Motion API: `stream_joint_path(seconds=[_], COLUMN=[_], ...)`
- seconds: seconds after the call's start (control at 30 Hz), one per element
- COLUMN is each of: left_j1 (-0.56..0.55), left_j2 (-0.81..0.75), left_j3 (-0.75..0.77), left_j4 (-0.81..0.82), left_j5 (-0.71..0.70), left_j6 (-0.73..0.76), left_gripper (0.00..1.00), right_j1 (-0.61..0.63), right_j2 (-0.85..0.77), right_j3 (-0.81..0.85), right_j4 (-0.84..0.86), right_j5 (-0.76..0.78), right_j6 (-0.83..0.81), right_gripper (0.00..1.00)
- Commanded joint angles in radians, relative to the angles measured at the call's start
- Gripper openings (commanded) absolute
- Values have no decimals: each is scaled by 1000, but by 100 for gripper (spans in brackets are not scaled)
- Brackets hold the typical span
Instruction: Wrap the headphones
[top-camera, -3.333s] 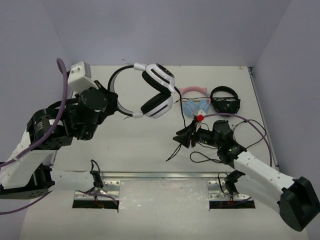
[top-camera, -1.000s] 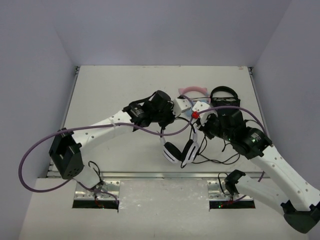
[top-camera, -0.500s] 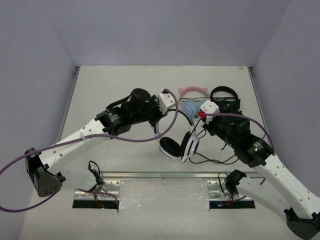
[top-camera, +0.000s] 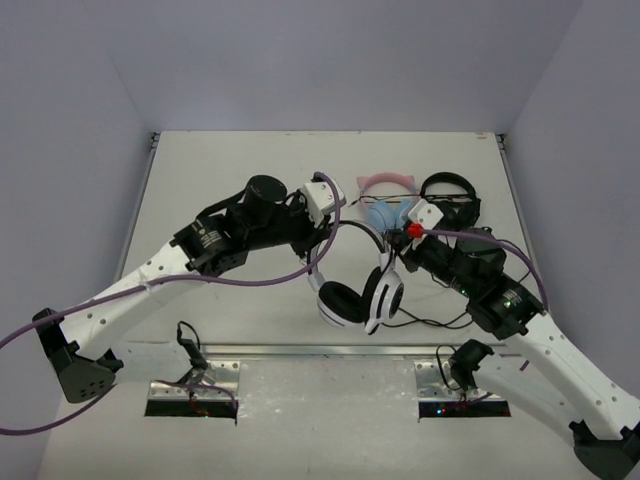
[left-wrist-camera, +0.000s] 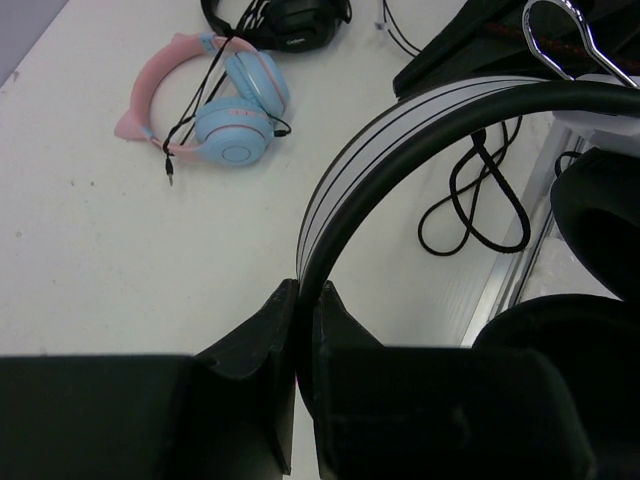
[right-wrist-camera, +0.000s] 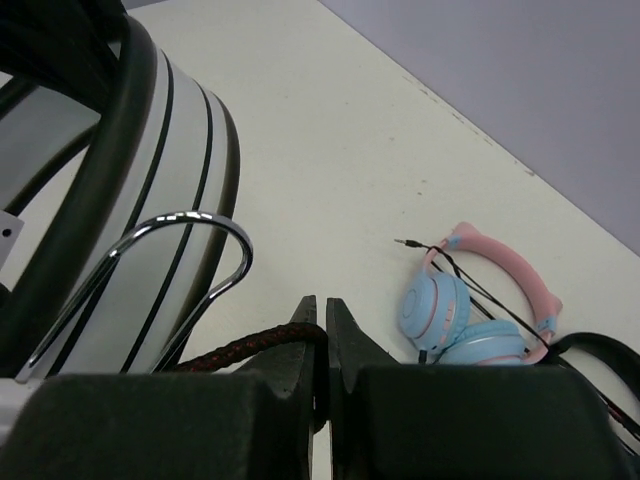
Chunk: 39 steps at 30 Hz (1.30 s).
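The headphones (top-camera: 362, 292) hang just above the table's near middle, white cups with black cushions pointing down. My left gripper (top-camera: 322, 242) is shut on the black-and-white headband (left-wrist-camera: 400, 130), which runs up out of its jaws (left-wrist-camera: 305, 292). My right gripper (top-camera: 398, 252) is shut on the braided black cable (right-wrist-camera: 240, 350) close to the chrome yoke (right-wrist-camera: 190, 225) of one ear cup. In the right wrist view the tips (right-wrist-camera: 322, 305) pinch that cable. The remaining cable (top-camera: 440, 320) lies in loose loops on the table under the right arm.
Pink-and-blue cat-ear headphones (top-camera: 385, 195) and all-black headphones (top-camera: 450, 195) lie at the back right, just behind both grippers. A metal rail (top-camera: 330, 352) runs along the table's near edge. Purple hoses (top-camera: 250, 280) trail from both arms.
The left arm has moved right and down, still gripping the headband. The headphones have moved much lower and nearer. The right gripper has closed on the cable and moved up.
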Motion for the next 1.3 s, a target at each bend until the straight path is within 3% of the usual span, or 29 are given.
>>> stream_joint_path(seconds=[0.0,0.4,0.83,1.1,1.27], left_j1=[-8,-62,-61,-61,-61], left_j2=[-11,89,63,-27,-78], left_j3=[87,129,118,126,109], left_j4=[-11,-103,-78,-2,37], left_j5=[150,66,-98,-109,-40], left_j6=[-47,-38,-75,-124,-148], left_gripper=[0,0,0,0,0], right_j1=[-6,-8,-9,-11,-11], right_j2=[27,141,121,121,124], right_j3=[69,218,158,92,80], right_j4=[70,-159,-117,-74,-39], right_j5=[0,110,248,164,98], right_j6=[53,147,166,183,196], right_gripper=[1,1,1,1,1])
